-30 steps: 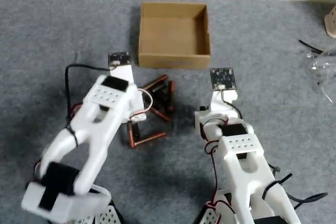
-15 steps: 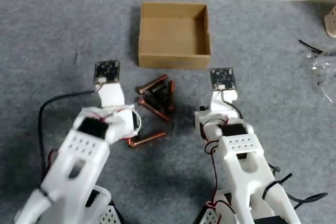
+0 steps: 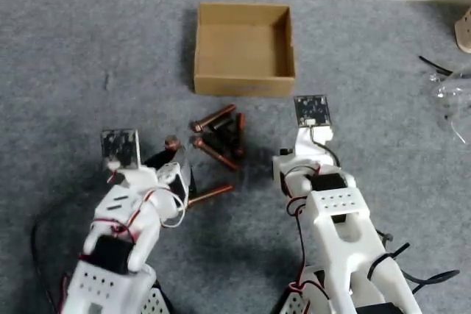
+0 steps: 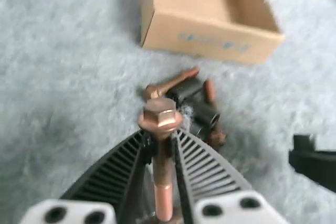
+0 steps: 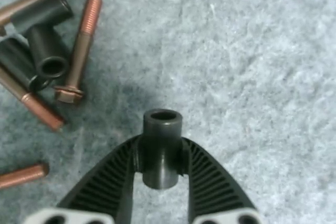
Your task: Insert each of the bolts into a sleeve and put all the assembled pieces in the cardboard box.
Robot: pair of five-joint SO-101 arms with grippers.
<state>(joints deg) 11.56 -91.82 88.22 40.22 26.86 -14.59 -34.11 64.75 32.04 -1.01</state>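
The bolt [image 4: 160,120] is clamped in my left pincer [image 4: 160,139], its head poking out past the fingertips, over the near-left part of the bench [image 3: 59,49]. The black sleeve [image 5: 163,127] is gripped in my right pincer [image 5: 161,153], open end outward, nearer the bench's middle. The loose bolts and sleeves [image 3: 221,134] lie heaped mid-bench, with a single bolt [image 3: 211,194] just nearside of them. The cardboard box [image 3: 243,84] sits toward the far edge.
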